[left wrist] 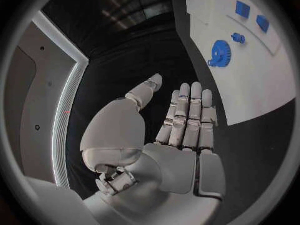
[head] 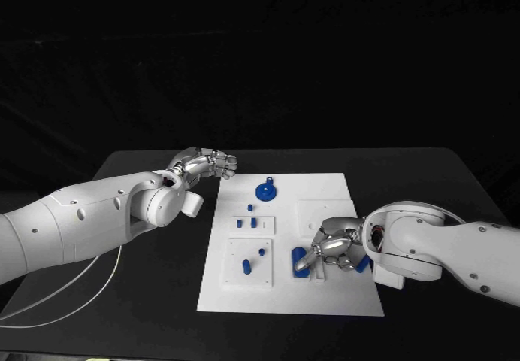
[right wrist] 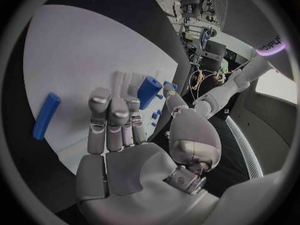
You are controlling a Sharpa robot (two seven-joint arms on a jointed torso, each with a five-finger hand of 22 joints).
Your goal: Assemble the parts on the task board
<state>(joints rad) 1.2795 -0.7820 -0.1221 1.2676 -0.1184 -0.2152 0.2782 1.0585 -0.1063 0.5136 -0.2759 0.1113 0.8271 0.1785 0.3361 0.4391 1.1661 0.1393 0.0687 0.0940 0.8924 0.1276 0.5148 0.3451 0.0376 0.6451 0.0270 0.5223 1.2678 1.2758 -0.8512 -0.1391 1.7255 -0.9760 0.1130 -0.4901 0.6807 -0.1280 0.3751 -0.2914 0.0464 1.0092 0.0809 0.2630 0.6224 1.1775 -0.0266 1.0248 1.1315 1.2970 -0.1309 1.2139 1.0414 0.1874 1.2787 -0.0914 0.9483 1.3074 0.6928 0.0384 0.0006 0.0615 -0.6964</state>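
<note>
The white task board (head: 325, 192) lies in the middle of the table. My right hand (head: 334, 247) is low over its near right part. Thumb and a finger are parted over a blue peg (right wrist: 149, 91), which shows under the hand (head: 302, 260). A blue rod (right wrist: 46, 116) lies flat on the board beside that hand. My left hand (head: 206, 163) hovers off the board's far left corner; its fingers (left wrist: 187, 112) are stretched out and hold nothing. A blue gear (head: 267, 192) (left wrist: 219, 52) lies at the board's far end.
Small blue parts (head: 247, 222) sit in a raised plate left of centre, and two more (head: 247, 265) in the near left plate. Another blue piece (head: 363, 263) shows just right of my right hand. A white cable (head: 76, 293) curves across the table at near left.
</note>
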